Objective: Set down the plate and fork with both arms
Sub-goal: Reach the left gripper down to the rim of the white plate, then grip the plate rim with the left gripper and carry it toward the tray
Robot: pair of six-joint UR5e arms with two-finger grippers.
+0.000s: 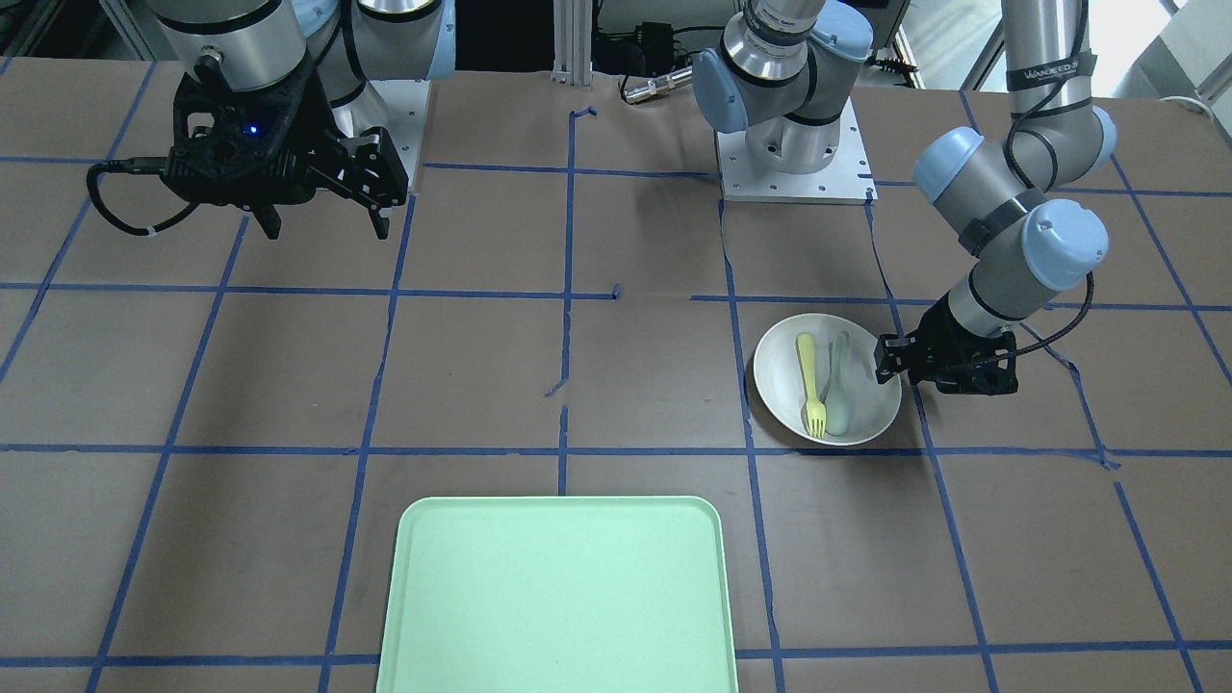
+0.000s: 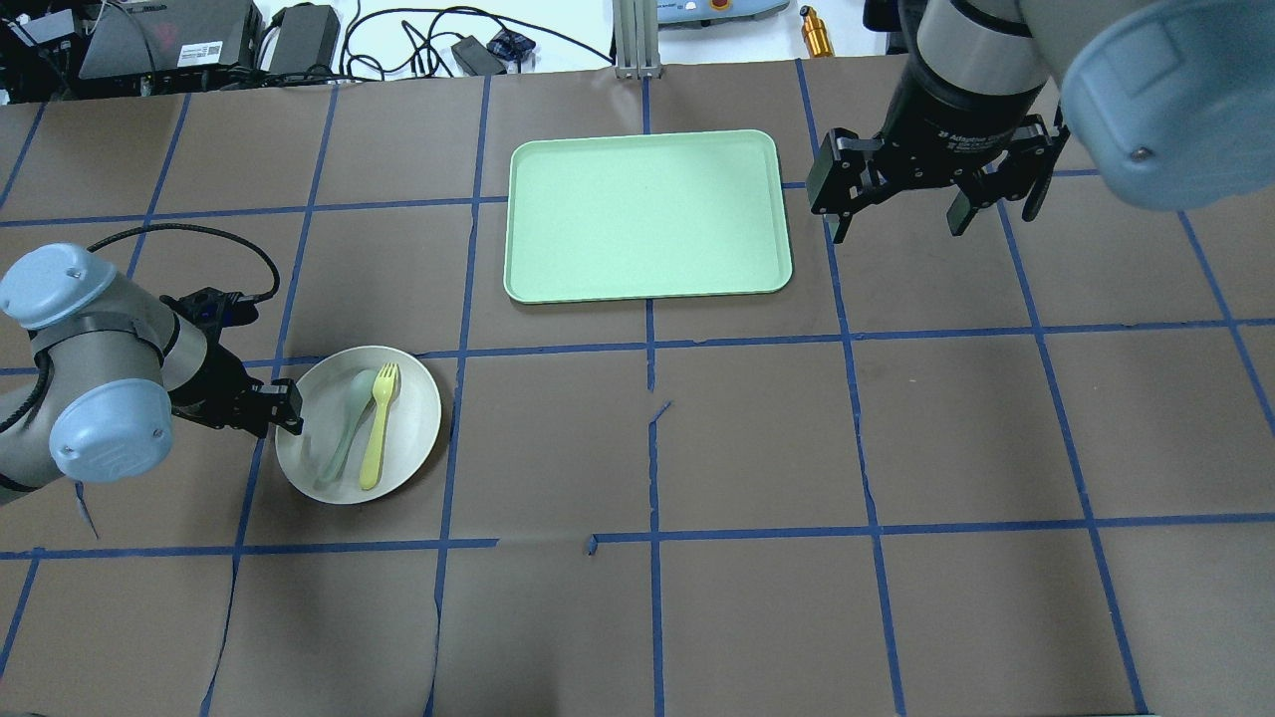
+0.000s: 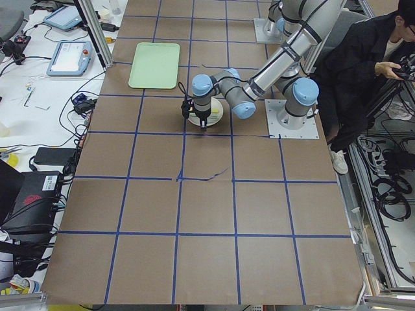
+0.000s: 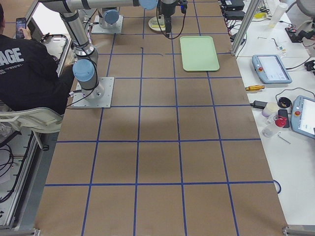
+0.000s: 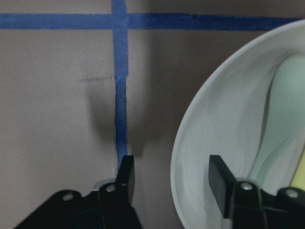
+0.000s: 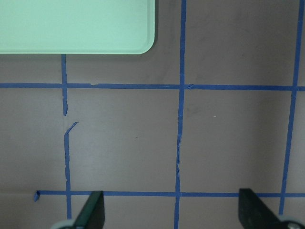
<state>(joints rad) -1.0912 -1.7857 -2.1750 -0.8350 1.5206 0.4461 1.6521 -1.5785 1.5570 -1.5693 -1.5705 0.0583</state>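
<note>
The off-white plate [image 2: 413, 418] lies on the table's left side, also seen in the front view [image 1: 780, 371]. The yellow fork [image 2: 379, 423] lies in it beside a pale green spoon [image 2: 344, 428]. My left gripper [image 2: 286, 408] is low at the plate's left rim. In the left wrist view the gripper [image 5: 171, 179] is open, one finger outside the rim and one inside the plate [image 5: 214, 124]. My right gripper [image 2: 896, 214] is open and empty, held high to the right of the tray.
The mint-green tray [image 2: 647, 214] lies at the far middle of the table; its corner shows in the right wrist view [image 6: 71, 24]. Brown paper with blue tape lines covers the table. A seated person [image 3: 363, 58] is beside the robot's base.
</note>
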